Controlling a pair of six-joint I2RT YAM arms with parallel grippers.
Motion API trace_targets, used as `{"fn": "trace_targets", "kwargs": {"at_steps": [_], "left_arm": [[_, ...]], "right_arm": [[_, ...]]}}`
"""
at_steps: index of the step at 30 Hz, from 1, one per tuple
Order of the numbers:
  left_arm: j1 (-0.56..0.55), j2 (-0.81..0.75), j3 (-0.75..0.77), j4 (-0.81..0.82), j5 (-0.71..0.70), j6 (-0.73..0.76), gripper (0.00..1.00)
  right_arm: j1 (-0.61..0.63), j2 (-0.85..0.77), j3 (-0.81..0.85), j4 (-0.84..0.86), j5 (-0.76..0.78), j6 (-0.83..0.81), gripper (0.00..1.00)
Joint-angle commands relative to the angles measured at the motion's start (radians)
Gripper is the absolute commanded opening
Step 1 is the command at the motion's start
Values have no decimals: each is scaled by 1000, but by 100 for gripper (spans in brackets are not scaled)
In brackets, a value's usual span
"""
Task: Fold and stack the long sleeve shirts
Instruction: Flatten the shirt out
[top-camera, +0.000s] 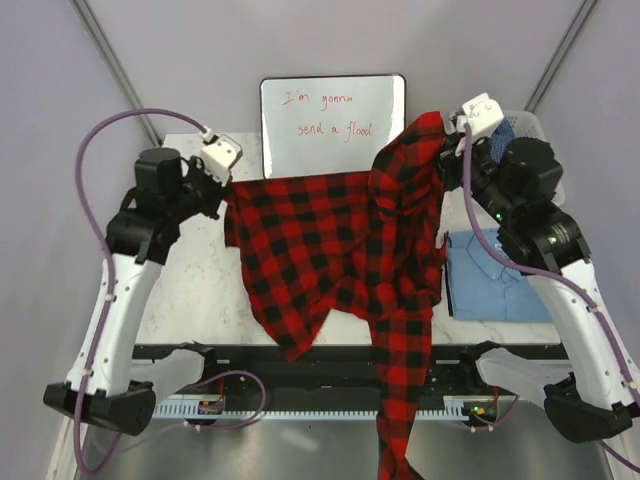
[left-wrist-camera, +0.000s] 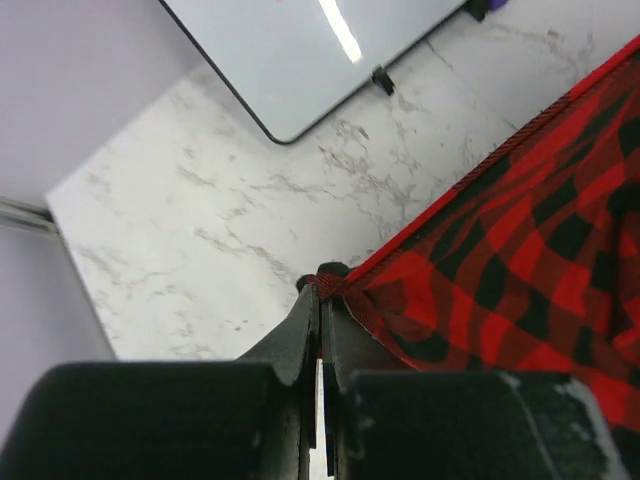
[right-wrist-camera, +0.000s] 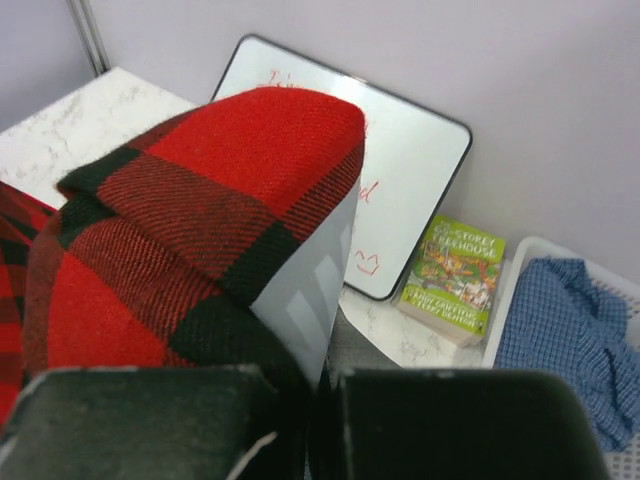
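Marble surface under both arms. Red-and-black checked flannel is strung between the two grippers. Left gripper is clenched on a hem corner. Right gripper is raised, apparently clamped on a shoulder bunch, with cloth draped over its fingers. One sleeve hangs off the near edge below the right gripper. Whiteboard stands behind, between the grippers. Folded light blue collared shirt lies on the surface nearer the base than the right gripper. Darker blue speckled shirt sits in a white basket beyond the right gripper, with a book beside it. The flannel is probably soft, floppy and heavyish, and will sag and twist. Best held at hems, seams or shoulder corners, not mid-panel.
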Motion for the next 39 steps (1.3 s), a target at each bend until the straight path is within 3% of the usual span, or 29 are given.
{"fn": "trace_targets", "kwargs": {"at_steps": [1,9,16,20,24,27,29,30,34,35,37,39], "left_arm": [[3,-142,190,-197,-1,94,2],[1,-412,460,-433,48,109,2],[6,-416,885,-585,13,51,2],[18,-400,934,-588,-51,69,2],[20,-386,792,-550,-82,62,2],[21,-420,536,-521,102,45,2],[20,-449,329,-462,284,8,23],[20,-458,253,-434,339,-6,45],[20,-486,-151,-227,670,-108,68],[20,-484,-207,-102,724,-138,72],[11,-454,-362,49,756,-281,79],[-26,-362,-442,182,762,-294,79]], "right_arm": [[-5,-116,149,-12,-14,-31,0],[-37,-297,364,-167,-199,-40,0],[-139,-371,594,-211,-250,-36,0],[-200,-334,750,-244,-270,-46,0],[-238,-259,737,-267,-275,-102,0],[-242,-234,541,-277,-319,-134,0],[-242,-265,323,-262,-338,-157,0],[-240,-280,253,-251,-321,-166,0],[-240,-412,-39,-138,-255,-182,0],[-240,-436,-118,-116,-247,-179,0],[-239,-493,-168,-72,-243,-150,0],[-242,-509,-180,-72,-259,-134,0]]}}
